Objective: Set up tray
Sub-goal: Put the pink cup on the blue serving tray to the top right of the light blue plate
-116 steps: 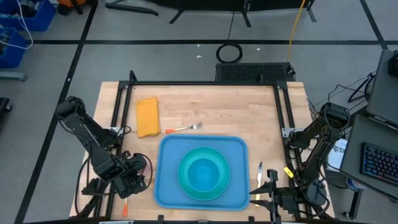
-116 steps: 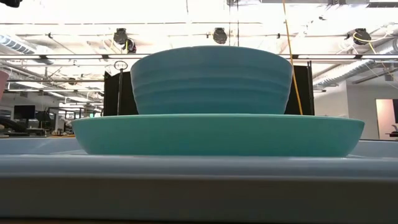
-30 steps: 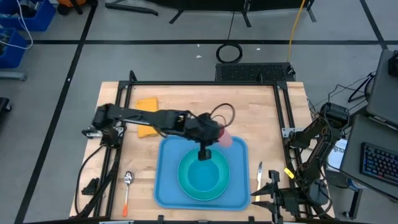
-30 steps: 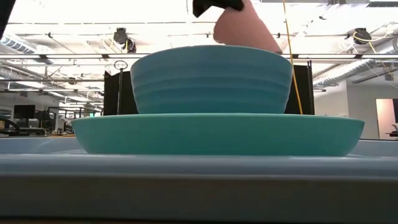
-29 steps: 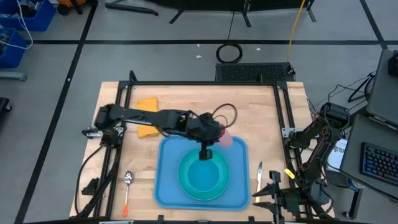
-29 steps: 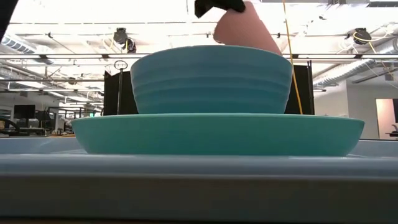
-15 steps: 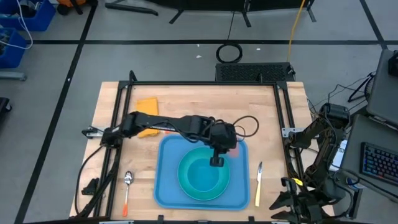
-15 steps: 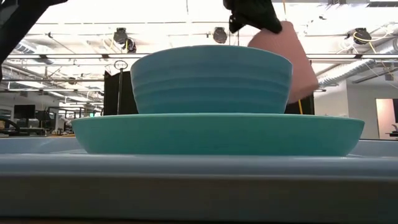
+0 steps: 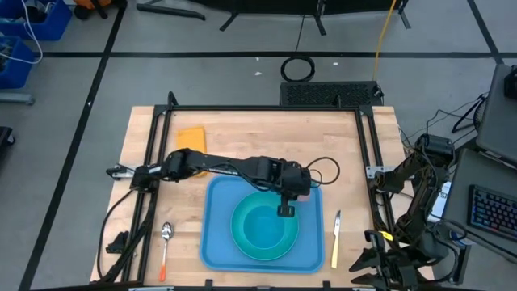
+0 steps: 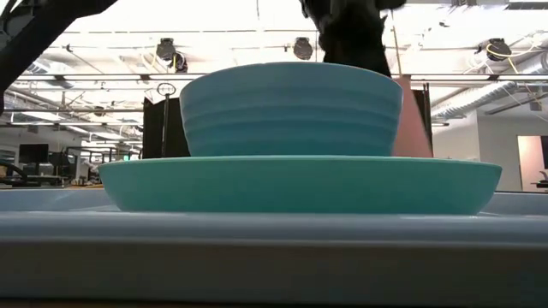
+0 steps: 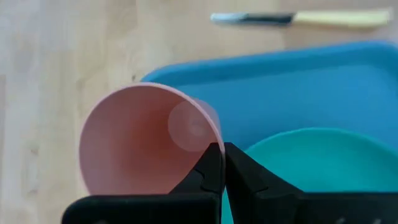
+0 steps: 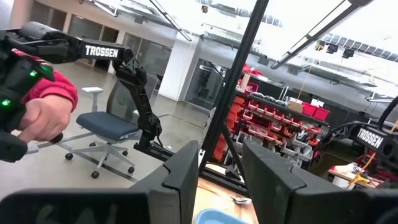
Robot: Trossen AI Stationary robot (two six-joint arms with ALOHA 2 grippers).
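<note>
The large flat blue plastic tray [image 9: 216, 242] with rounded corners and a low rim lies on the near half of the wooden table [image 9: 242, 137], midway between the two arms. Its long axis runs left to right along the table's near edge, its short sides facing each arm. A round turquoise plate [image 9: 240, 238] sits in the middle of it with a ribbed turquoise bowl [image 9: 262, 226] stacked on top.

The step in hand looks like placing the drinking cup. The left gripper [image 9: 286, 209] reaches across over the tray's far right corner, its jaws pinched shut on the rim of a pale pink plastic cup [image 11: 146, 140]. From the wrist, the cup hangs mouth up over that corner, beside the plate. In the low view it shows just behind the bowl's right side [image 10: 413, 120]; whether its base has touched the tray I cannot tell.

Next, I'd judge, the cup must settle upright on bare tray clear of the plate, then the jaws part and lift straight off.

A yellow-handled knife [image 9: 336, 240] lies just right of the tray, an orange-handled spoon [image 9: 165, 248] well to its left, a folded yellow cloth [image 9: 190, 137] at the far left. The right gripper [image 9: 386, 264] waits at the near right corner, jaws partly open, holding nothing.
</note>
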